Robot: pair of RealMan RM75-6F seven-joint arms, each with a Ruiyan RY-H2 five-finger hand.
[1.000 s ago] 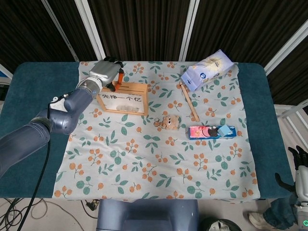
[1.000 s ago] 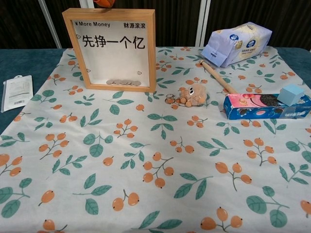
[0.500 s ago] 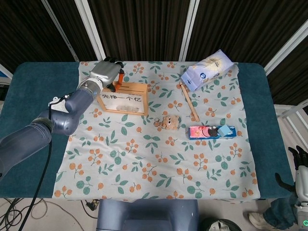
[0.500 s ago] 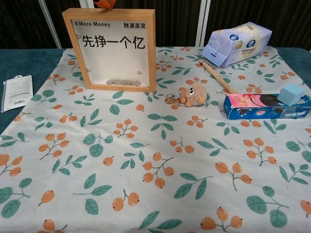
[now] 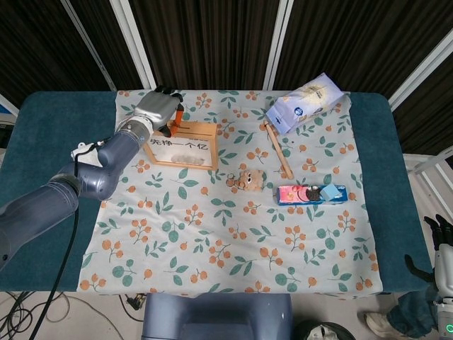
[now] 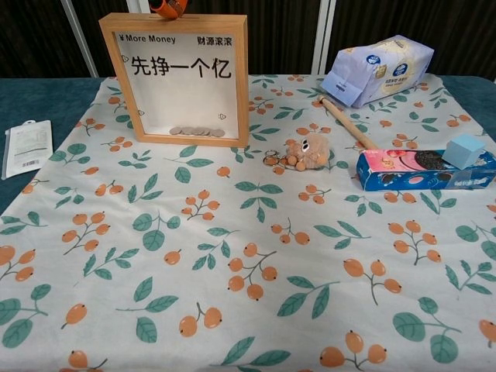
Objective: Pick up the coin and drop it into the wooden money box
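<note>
while your left hand (image 5: 157, 110) hovers over the wooden money box (image 5: 181, 145) | coin hidden, grip unclear | step: drop | next: find the slot

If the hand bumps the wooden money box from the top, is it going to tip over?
Probably fairly easily. The wooden money box stands upright as a tall, thin frame on a narrow bottom edge, so a push near the top likely topples it. It looks light: only a few coins lie inside. The tablecloth may let it slide too.
</note>
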